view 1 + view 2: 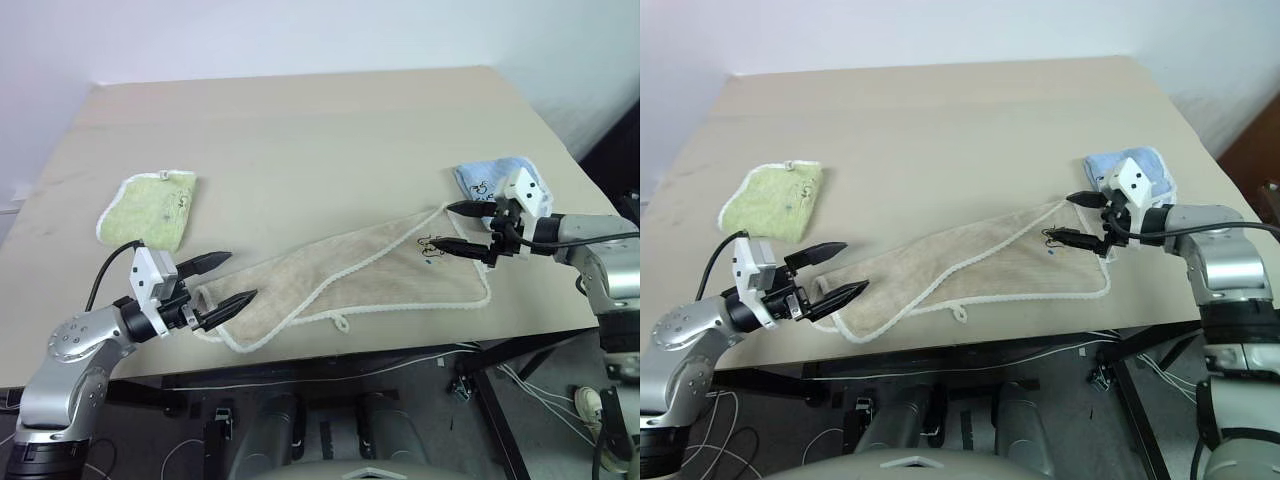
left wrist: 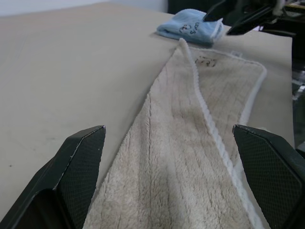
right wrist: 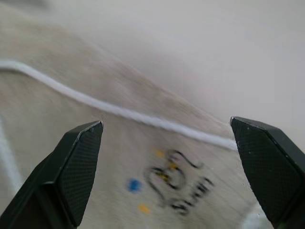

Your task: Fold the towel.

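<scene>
The towel (image 1: 350, 275) is laid slantwise along the counter's (image 1: 300, 130) near edge, and the left hand (image 1: 218, 283) and right hand (image 1: 458, 228) are poised spread at opposite ends, apparently for gripping both ends.

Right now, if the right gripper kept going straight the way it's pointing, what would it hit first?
Most likely the towel. The right gripper, open, points down and across at the end with the black mark, which sits between its fingers in the wrist view. How high it is above the cloth is hard to judge.
</scene>
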Tool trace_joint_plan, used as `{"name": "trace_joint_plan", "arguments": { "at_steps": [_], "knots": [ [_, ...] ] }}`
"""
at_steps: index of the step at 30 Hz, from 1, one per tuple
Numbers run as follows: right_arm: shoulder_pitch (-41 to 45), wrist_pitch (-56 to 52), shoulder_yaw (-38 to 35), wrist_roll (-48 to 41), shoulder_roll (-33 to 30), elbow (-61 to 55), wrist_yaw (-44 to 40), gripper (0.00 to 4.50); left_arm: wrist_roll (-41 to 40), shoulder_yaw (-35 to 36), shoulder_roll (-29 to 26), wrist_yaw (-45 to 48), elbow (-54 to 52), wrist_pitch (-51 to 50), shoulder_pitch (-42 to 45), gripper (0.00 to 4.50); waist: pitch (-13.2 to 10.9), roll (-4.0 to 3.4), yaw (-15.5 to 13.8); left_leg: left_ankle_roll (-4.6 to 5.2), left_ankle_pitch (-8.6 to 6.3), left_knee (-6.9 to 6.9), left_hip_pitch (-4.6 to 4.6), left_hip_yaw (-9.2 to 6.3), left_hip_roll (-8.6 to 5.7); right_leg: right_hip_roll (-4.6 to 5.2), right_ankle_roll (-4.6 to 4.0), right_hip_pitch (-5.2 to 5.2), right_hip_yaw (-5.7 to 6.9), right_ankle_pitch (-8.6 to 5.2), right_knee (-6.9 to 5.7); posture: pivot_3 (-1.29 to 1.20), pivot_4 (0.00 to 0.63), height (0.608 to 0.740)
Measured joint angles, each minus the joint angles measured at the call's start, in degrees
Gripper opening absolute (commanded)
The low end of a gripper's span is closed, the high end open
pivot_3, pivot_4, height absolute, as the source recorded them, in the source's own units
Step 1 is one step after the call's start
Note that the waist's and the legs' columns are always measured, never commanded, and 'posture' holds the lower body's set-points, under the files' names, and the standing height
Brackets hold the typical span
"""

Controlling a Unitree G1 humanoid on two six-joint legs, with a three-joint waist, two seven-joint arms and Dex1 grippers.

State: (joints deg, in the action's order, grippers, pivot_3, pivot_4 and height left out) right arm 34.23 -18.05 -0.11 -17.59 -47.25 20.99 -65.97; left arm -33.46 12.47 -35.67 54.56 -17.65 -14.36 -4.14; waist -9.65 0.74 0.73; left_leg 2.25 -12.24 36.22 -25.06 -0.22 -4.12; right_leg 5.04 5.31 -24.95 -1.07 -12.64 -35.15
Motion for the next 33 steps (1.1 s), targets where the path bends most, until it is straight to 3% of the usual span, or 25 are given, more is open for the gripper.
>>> {"name": "trace_joint_plan", "arguments": {
  "at_steps": [11, 19, 33],
  "knots": [
    [17.7, 23.6, 10.7, 19.4, 7.1, 29.4, 6.5, 4.5, 0.5, -0.4, 0.7, -0.8, -1.6, 0.5, -0.6, 4.48, 0.0, -0.04, 0.3, -0.03, 0.02, -0.04, 0.04, 0.01, -0.01, -0.06, 0.02, -0.02, 0.0, 0.01, -0.03, 0.0, 0.15, 0.74],
    [25.5, 27.6, 12.4, 26.1, 7.8, 43.8, 9.0, 4.5, 0.4, 0.3, 1.7, -2.1, -2.6, 2.1, -4.8, 4.48, 0.0, -0.07, 0.4, -0.04, 0.02, -0.05, 0.06, 0.01, -0.02, -0.07, 0.0, -0.01, 0.0, 0.0, -0.05, 0.0, 0.15, 0.74],
    [29.3, 28.5, 12.8, 31.7, 9.1, 51.2, 13.5, 4.5, 0.9, 0.3, 1.9, -3.5, -3.9, 3.6, -6.4, 4.48, 0.0, -0.11, 0.5, -0.05, 0.03, -0.09, 0.28, 0.0, -0.02, -0.09, -0.01, 0.17, -0.01, 0.0, -0.06, 0.0, 0.15, 0.74]
  ]
}}
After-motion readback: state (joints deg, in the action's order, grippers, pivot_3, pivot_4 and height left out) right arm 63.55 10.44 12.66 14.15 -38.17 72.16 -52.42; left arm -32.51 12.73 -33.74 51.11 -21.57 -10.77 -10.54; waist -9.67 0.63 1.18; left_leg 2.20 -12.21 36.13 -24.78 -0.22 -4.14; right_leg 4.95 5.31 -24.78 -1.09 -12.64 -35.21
